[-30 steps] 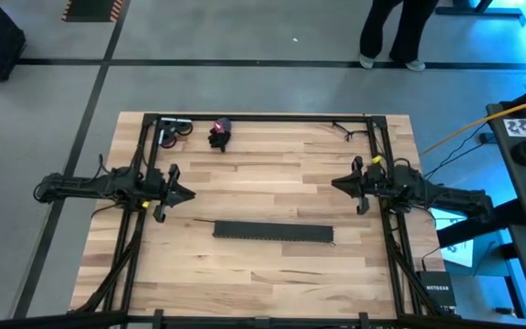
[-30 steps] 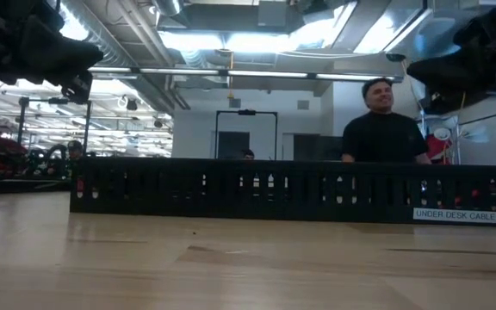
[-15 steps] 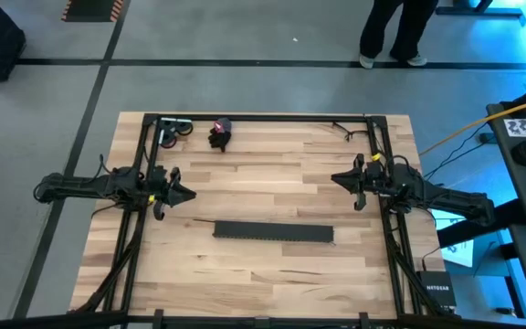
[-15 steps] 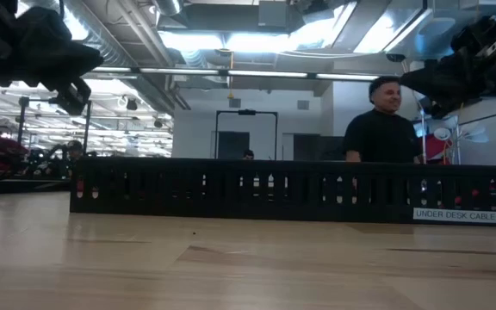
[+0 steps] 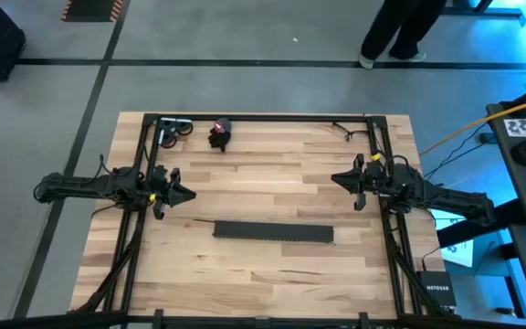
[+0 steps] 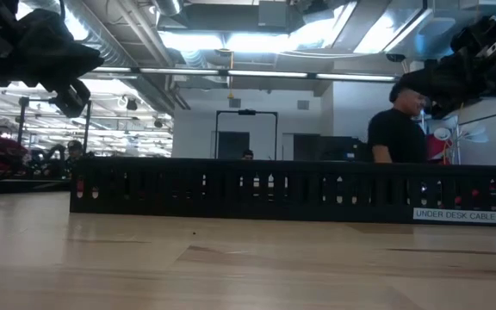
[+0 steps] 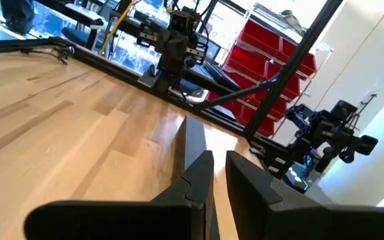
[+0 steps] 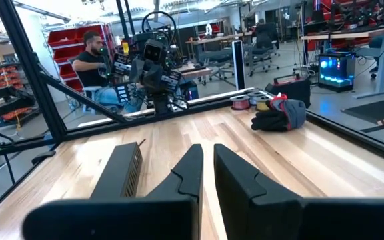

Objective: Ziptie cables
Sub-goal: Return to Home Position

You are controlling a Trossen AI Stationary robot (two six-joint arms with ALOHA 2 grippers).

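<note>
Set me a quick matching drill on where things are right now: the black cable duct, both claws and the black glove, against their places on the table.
Things:
1. black cable duct
2. left claw
3. right claw
4. black glove

Places:
A. held above the right side of the table
B. at the far edge, toward the left corner
C. lying flat in the middle of the table
D. held above the table's left side

Pairs: 1-C, 2-D, 3-A, 4-B.
</note>
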